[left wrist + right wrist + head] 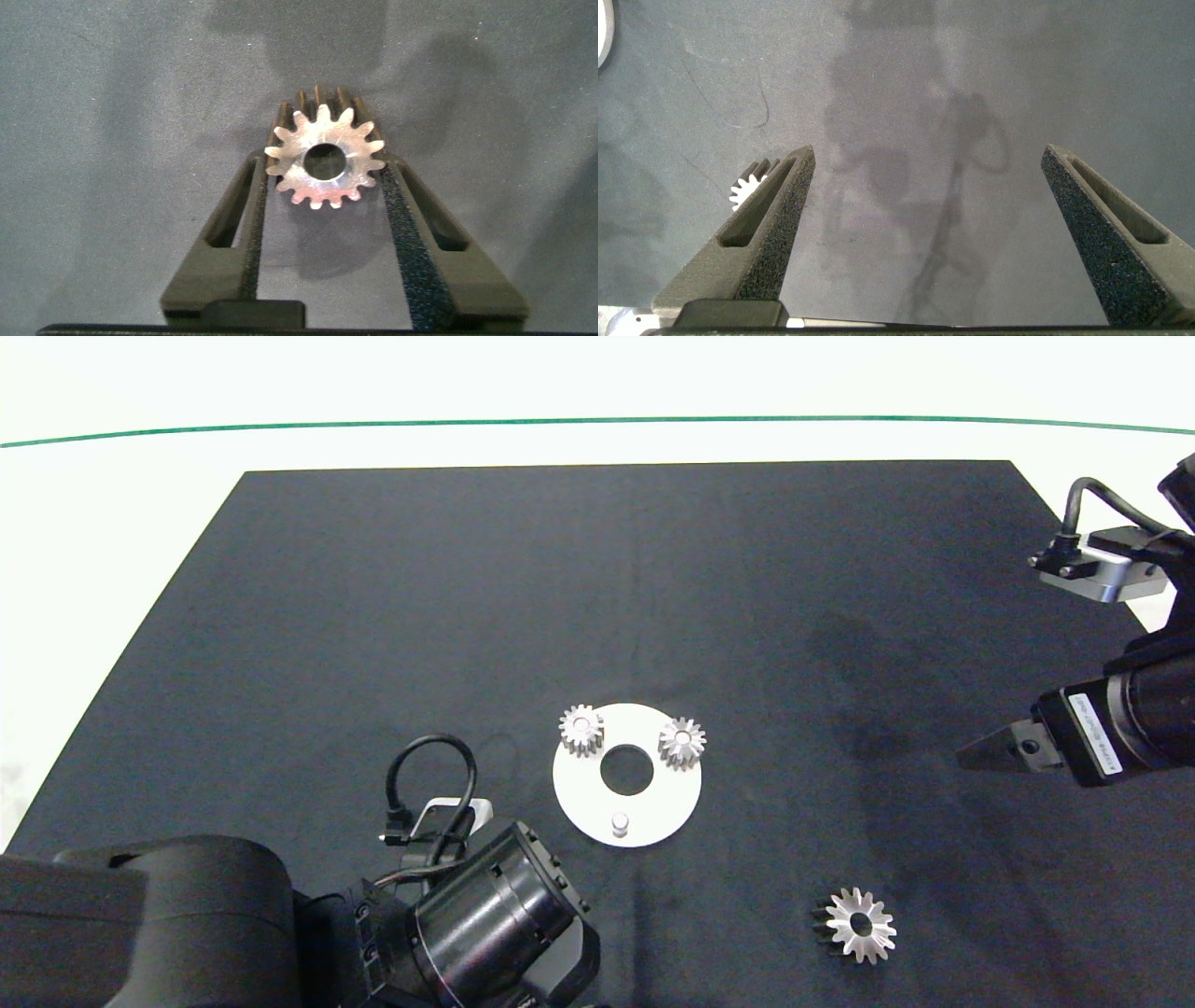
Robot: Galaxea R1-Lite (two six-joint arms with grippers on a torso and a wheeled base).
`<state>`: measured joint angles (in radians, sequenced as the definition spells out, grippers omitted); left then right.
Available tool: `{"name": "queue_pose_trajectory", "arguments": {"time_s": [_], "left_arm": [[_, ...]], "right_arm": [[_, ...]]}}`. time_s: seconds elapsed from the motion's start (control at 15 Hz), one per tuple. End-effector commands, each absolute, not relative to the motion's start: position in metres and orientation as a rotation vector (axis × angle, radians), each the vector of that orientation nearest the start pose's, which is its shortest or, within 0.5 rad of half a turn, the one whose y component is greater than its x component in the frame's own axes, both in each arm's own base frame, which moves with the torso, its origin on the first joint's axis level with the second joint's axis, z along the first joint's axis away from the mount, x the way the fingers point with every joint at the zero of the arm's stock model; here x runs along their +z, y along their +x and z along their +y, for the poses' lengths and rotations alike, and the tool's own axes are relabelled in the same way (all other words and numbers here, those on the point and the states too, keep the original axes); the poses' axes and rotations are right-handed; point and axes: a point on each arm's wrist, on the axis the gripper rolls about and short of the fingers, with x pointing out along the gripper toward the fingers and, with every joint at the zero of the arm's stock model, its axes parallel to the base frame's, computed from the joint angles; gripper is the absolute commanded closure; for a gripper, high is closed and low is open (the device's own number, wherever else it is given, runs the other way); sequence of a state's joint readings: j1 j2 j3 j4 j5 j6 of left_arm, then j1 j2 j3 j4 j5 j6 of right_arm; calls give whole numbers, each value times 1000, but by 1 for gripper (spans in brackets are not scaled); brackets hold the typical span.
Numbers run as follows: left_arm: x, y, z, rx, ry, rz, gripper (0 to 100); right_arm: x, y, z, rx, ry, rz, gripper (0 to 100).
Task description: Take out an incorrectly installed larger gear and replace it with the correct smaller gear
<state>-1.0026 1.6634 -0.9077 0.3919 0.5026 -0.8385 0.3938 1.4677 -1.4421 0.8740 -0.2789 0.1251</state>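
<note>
A black mat (373, 616) covers the white table (112, 523). The left gripper (325, 182) clamps the smaller gear (324, 159) between its fingers, above the mat beside the white disc (583, 793). The right gripper (924, 205) hovers with fingers spread wide and empty. The larger gear (860, 924) lies on the mat, well apart from the disc, whose peg (619, 823) stands bare.

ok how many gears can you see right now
4. Two sit on the white disc: one on its far-left, one on its far-right. The larger gear lies on the mat. The left fingers hold a smaller gear.
</note>
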Motion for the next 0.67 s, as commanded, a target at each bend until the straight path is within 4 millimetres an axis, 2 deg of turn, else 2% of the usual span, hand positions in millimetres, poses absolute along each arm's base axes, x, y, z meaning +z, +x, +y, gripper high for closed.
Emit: {"name": "queue_pose_trajectory", "arguments": {"time_s": [0.07,0.27,0.67], "left_arm": [[143,140,-204,-65,15,923,62],[143,139,-206,-76,14,920,66],[137,142,-211,-38,38,884,66]], "right_arm": [[290,195,74,52,-181,856,0],[290,194,74,53,-182,856,0],[290,194,74,53,-181,853,0]]}}
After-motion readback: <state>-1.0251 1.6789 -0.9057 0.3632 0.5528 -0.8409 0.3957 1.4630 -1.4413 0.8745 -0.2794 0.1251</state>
